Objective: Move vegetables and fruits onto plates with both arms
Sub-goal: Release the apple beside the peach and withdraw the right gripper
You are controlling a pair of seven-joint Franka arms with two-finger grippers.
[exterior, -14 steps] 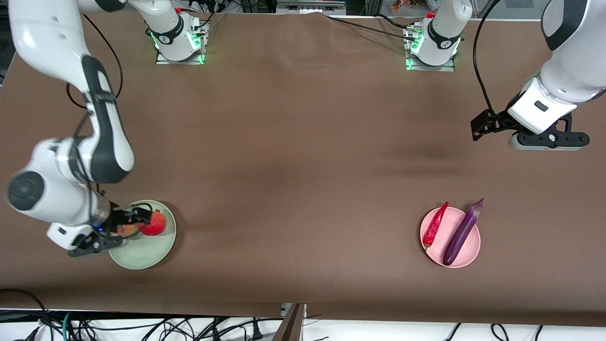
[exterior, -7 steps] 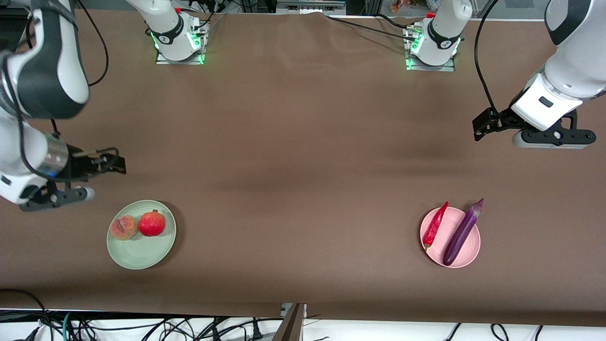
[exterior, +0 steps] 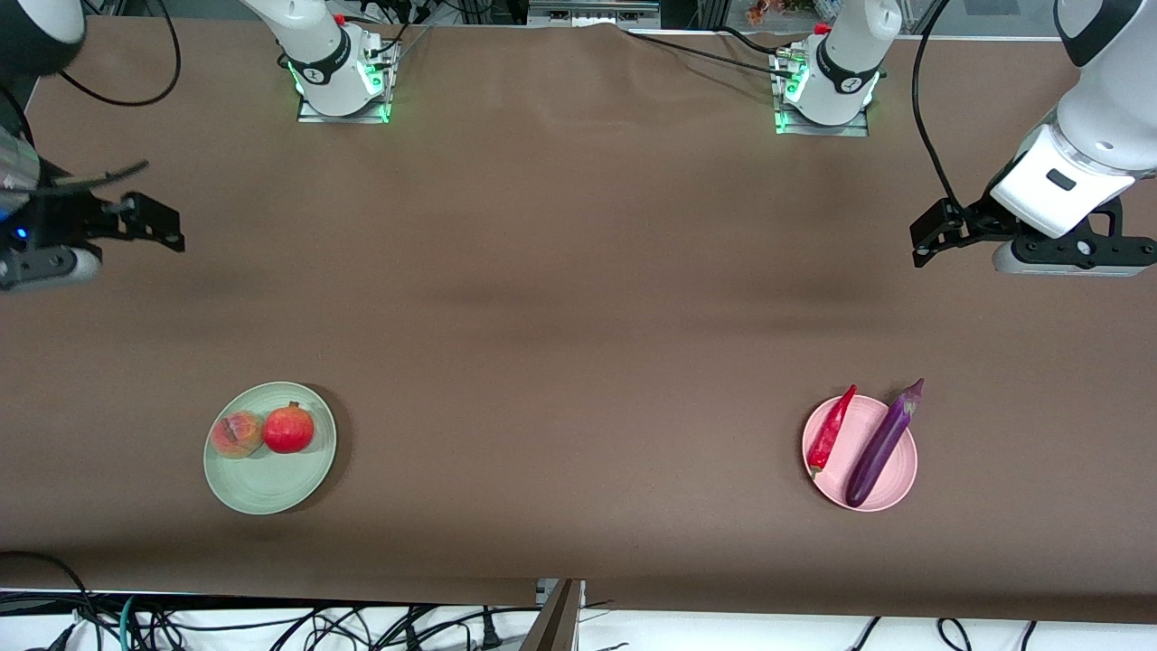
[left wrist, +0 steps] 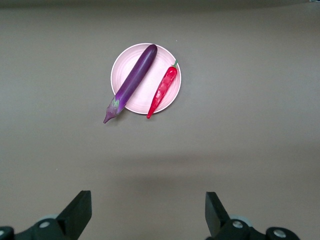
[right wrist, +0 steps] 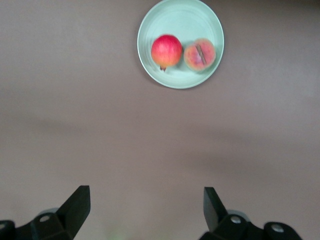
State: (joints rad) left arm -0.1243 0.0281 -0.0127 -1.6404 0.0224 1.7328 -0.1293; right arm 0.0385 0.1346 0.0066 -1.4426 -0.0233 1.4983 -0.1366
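Note:
The peach (exterior: 237, 435) and the red pomegranate-like fruit (exterior: 288, 429) lie side by side on the pale green plate (exterior: 271, 488) toward the right arm's end. The red chili (exterior: 832, 429) and the purple eggplant (exterior: 884, 443) lie on the pale pink plate (exterior: 851, 448) toward the left arm's end. The eggplant's stem end sticks out over the rim. My right gripper (exterior: 36, 267) is open and empty, high over bare table; its wrist view shows the green plate (right wrist: 182, 17) with both fruits. My left gripper (exterior: 1071, 253) is open and empty, high over bare table; its wrist view shows the pink plate (left wrist: 165, 57), eggplant (left wrist: 131, 82) and chili (left wrist: 162, 91).
A brown cloth (exterior: 578, 344) covers the whole table. The two arm bases (exterior: 339, 72) (exterior: 827, 86) stand along the edge farthest from the front camera. Cables hang below the table's near edge.
My right gripper let go of the peach on the green plate, rose, and swung away over bare table. My left gripper drifted slightly toward the table's end.

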